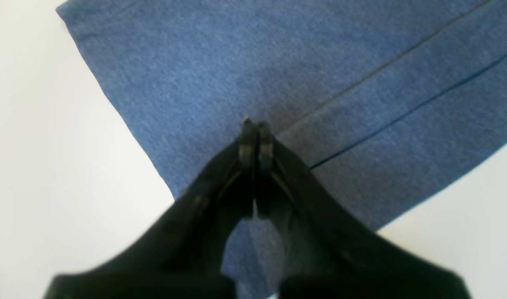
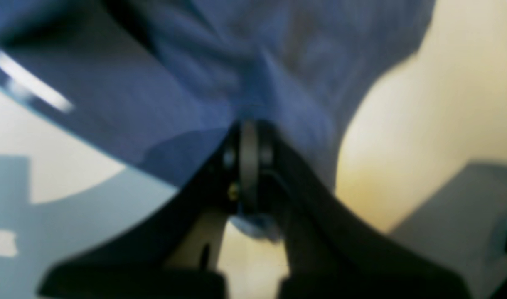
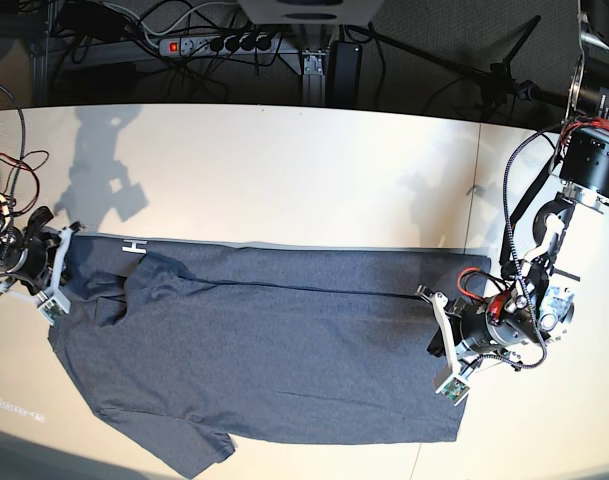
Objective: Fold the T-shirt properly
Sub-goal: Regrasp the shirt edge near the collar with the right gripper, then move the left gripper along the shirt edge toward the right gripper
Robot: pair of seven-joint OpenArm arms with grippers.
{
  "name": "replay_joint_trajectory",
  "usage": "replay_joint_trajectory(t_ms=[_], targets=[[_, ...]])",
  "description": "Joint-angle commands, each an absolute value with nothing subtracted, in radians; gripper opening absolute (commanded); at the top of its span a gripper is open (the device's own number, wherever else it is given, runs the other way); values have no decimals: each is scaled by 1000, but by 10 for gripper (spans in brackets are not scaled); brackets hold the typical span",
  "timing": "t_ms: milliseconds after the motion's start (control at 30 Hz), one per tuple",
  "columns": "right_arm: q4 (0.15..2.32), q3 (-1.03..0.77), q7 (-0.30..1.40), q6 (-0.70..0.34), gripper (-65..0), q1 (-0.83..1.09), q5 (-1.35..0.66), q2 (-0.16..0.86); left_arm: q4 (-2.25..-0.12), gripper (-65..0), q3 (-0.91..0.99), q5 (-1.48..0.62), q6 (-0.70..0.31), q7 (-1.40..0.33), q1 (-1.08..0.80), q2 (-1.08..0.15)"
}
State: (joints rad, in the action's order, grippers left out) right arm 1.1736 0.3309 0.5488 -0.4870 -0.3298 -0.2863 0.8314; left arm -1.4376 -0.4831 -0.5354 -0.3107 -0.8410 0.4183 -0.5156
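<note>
In the left wrist view, the left end effector (image 1: 253, 124) has its black fingers pressed together, tips above the T-shirt (image 1: 245, 70) right where a fold line runs off to the upper right. Whether any cloth is caught between them cannot be told. The blue-grey fabric lies flat on the white desk (image 1: 50, 166), with one straight edge slanting from the upper left down toward the fingers.

In the right wrist view, which is blurred, the right end effector (image 2: 249, 128) is pressed together on a bunched bit of the T-shirt (image 2: 237, 62); wrinkles fan out from the tips, and a scrap of cloth shows below them.

In the base view, the T-shirt (image 3: 274, 340) is spread across the front half of the desk (image 3: 284, 170), a sleeve at the lower left. The right end effector (image 3: 62, 262) sits at its left end, the left end effector (image 3: 436, 330) at its right edge. A power strip (image 3: 219, 43) lies behind the desk.
</note>
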Motion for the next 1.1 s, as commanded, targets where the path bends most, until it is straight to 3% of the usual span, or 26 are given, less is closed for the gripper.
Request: replay_joint_trajectory(t_ms=[0, 200, 433, 700, 900, 1067], targets=[[1168, 314, 514, -467, -650, -355, -289, 862, -1452, -650, -474, -539, -326, -823, 449, -527], [1093, 314, 460, -467, -650, -360, -240, 867, -1452, -650, -474, -539, -326, -823, 449, -527], [1033, 314, 253, -459, -650, -361, -62, 867, -1452, -650, -474, -539, -326, -823, 448, -527], [939, 314, 204, -459, -650, -461, -57, 831, -1452, -650, -474, -539, -326, -815, 448, -527], [891, 314, 217, -460, -650, -545, -126, 786, -1452, -650, -474, -538, -326, -812, 448, -526], [970, 314, 374, -461, -650, -553, -322, 766, -1452, -650, -474, -534, -326, -813, 440, -527]])
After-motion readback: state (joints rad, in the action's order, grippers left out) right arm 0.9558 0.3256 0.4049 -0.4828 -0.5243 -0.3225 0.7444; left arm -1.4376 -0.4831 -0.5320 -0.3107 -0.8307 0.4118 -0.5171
